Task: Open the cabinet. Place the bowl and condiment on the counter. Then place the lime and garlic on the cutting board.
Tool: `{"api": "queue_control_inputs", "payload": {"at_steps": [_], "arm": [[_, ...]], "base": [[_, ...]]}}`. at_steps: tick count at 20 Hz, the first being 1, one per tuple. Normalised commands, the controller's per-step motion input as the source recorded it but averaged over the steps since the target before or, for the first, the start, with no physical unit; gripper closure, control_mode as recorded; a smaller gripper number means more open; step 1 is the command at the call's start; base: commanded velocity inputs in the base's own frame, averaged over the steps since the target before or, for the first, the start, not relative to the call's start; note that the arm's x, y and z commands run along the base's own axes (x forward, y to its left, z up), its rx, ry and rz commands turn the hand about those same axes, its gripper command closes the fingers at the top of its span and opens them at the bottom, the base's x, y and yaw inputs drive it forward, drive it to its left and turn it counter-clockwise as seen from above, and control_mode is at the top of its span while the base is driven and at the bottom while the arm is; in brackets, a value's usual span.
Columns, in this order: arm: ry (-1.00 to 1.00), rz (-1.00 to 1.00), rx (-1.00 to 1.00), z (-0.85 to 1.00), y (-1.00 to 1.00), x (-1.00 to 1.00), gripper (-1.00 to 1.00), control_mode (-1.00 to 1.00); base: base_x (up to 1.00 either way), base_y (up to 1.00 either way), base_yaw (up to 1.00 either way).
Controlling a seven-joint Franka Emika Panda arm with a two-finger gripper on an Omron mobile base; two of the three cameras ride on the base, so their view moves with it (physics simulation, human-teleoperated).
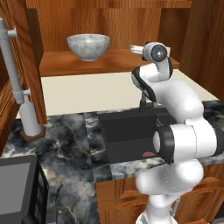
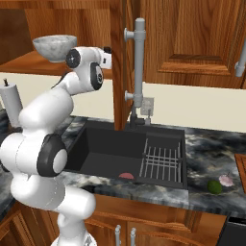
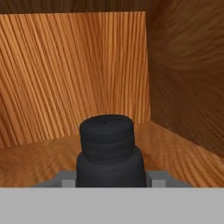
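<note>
- The cabinet (image 1: 109,26) stands open, and the arm reaches into it over the sink (image 2: 129,153).
- The condiment (image 3: 109,153), a small black bottle with a ribbed cap narrower than its body, stands upright on the cabinet shelf (image 1: 65,65) near the right inner wall, right in front of the hand.
- In the hand view the bottle fills the space between the two grey finger pads (image 3: 158,178); the jaws sit to either side of its body, partly apart, but whether they already press on it I cannot tell.
- Judged by its look, the bottle is light, stiff and smooth-sided, so it could slip or tip if squeezed off-centre. The body below the cap seems the best place to hold, low enough to keep it upright.
- The bowl (image 1: 88,46), wide, pale and shiny, rests on the same shelf well to the left of the hand. It looks rigid and slippery, probably best taken by the rim.
- The lime (image 2: 215,187) and the garlic (image 2: 226,180) lie just beside each other on the worktop (image 2: 211,144) right of the sink, near the front edge.
- A corner of the cutting board (image 2: 241,166) shows at the far right edge.
</note>
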Motion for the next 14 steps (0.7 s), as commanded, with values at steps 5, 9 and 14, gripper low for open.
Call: {"api": "queue_control_inputs", "payload": {"at_steps": [5,9,14], "arm": [[0.0,-0.11,0.01,0.08,0.2,-0.45,1.0,-1.0],[0.0,-0.1,0.02,0.04,0.19,-0.46,1.0,-1.0],[0.0,-0.1,0.02,0.0,0.09,-0.5,1.0,-1.0]], "base": [[0.0,0.0,0.0],[0.0,0.0,0.0],[0.0,0.0,0.0]]}}
